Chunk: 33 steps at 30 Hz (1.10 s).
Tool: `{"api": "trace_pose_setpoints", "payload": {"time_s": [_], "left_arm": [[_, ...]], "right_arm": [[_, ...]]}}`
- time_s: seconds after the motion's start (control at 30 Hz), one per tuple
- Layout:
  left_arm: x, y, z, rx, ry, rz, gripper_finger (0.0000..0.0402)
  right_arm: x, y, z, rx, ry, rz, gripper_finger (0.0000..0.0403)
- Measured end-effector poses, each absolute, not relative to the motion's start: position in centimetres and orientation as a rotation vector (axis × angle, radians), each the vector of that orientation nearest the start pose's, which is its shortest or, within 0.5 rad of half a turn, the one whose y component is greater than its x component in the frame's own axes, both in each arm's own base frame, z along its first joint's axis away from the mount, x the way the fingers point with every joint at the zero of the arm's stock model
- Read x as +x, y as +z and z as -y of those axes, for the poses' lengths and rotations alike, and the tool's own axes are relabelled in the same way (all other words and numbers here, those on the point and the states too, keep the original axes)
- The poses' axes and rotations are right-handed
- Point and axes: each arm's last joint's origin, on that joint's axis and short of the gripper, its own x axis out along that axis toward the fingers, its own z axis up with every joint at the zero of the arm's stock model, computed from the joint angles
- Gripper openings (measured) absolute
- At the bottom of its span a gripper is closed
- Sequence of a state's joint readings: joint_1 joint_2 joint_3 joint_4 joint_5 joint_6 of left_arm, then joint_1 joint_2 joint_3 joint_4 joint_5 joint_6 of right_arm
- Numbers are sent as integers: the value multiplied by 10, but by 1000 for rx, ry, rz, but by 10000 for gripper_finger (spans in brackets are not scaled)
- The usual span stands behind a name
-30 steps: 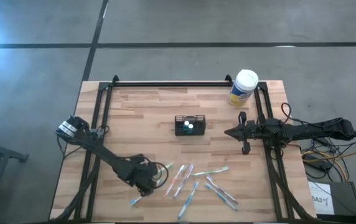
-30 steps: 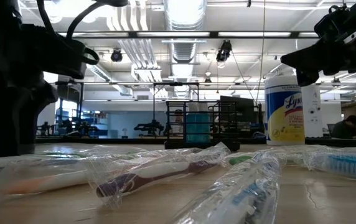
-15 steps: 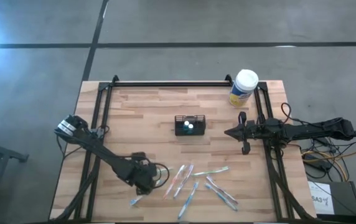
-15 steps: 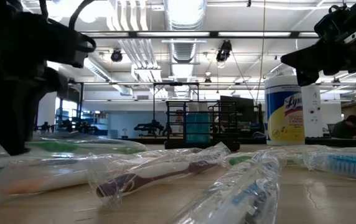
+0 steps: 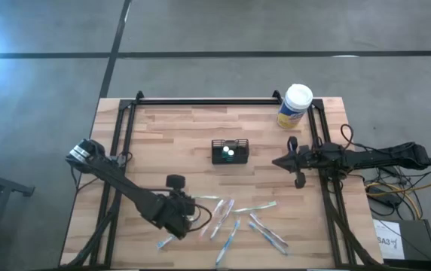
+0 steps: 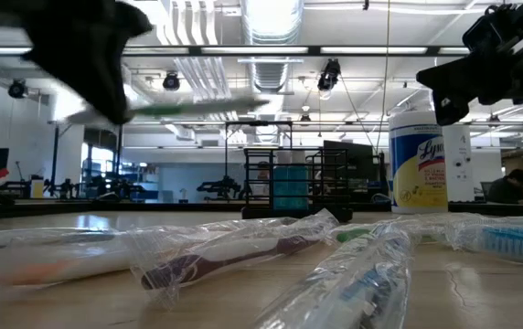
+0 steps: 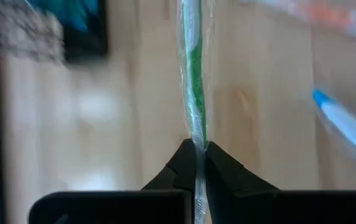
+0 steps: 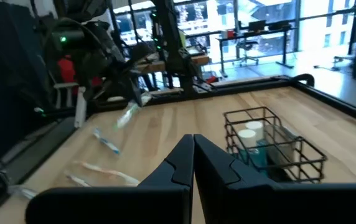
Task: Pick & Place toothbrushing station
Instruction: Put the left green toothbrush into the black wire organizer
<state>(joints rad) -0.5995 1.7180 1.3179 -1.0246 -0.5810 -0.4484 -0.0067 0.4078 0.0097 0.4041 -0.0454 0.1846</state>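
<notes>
We are pinching a green plastic-wrapped toothbrush (image 7: 194, 93) in the left gripper (image 7: 195, 147), lower left; slick wrap risks slipping.

This is a robotics lab or industrial workshop hall. A pale butcher-block wooden table (image 5: 178, 143) with a black metal frame (image 5: 200, 101) stands on a grey polished concrete floor (image 5: 200, 34) marked with dark lines. Across the room, the ceiling carries exposed silver ventilation ducts (image 6: 271, 68) and bright strip lights (image 6: 271, 14). Farther back stand desks with monitors (image 8: 262, 25), tall windows (image 8: 196, 12), and a seated person (image 6: 517, 185).
</notes>
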Motion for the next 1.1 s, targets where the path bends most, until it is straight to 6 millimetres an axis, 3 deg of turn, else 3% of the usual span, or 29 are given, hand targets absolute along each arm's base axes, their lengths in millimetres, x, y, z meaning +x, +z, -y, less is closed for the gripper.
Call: {"api": "trace_pose_setpoints", "payload": {"time_s": [0.3, 0.43, 0.77, 1.1], "left_arm": [[291, 281, 170, 776, 275, -933, 14], [298, 295, 165, 906, 317, -898, 14], [302, 299, 159, 864, 258, -932, 14], [318, 301, 128, 801, 315, -976, 14]], "right_arm": [[123, 175, -1, 204, 63, 58, 9], [125, 187, 0, 267, 44, 87, 18], [142, 245, 0, 181, 13, -169, 117], [192, 293, -15, 48, 82, -301, 185]]}}
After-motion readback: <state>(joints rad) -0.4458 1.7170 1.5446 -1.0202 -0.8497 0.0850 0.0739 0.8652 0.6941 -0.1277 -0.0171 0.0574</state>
